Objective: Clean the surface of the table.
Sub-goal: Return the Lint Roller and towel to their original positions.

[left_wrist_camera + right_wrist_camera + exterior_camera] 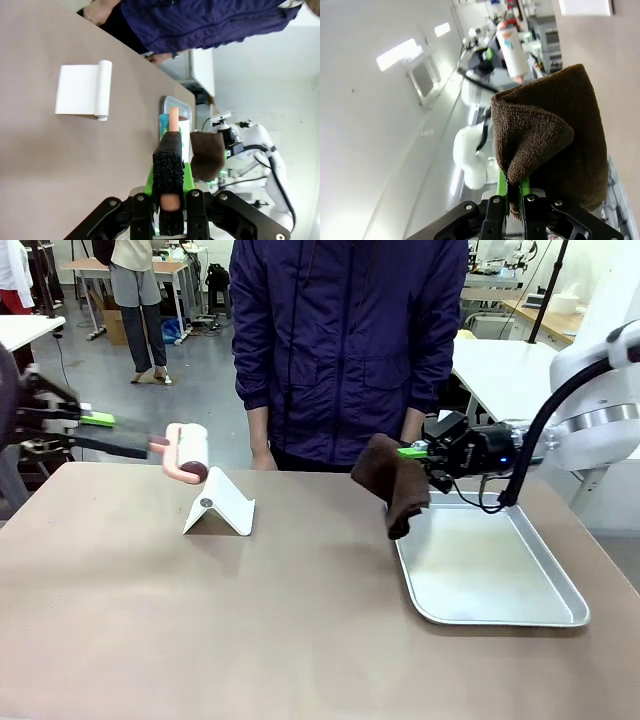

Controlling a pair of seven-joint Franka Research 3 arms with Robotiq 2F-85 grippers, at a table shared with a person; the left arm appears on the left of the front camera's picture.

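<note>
Taupe-brown and wide, the table (250, 630) is stretching across the whole foreground, with a person in a dark blue jacket (350, 340) standing at its far edge. On it a white folded stand (220, 505) is sitting left of centre and a silver metal tray (490, 575) is lying to the right; no crumbs or spills are showing on the bare top, though fine dirt would be too small to tell.

Both arms are carrying their tools above the surface, not on it. The left gripper (95, 420) is clamping the black-sleeved pink handle of a lint roller (185, 452), whose head is hovering in the air just above the white stand. The right gripper (415, 452) is pinching a corner of a brown cloth (395, 485), which is hanging down over the far left corner of the tray.

Judging by this, the tools are in hand but neither is touching the table, so the wiping and rolling themselves look to be still ahead: each tool needs lowering onto the top and sweeping across it, working around the stand and the tray
</note>
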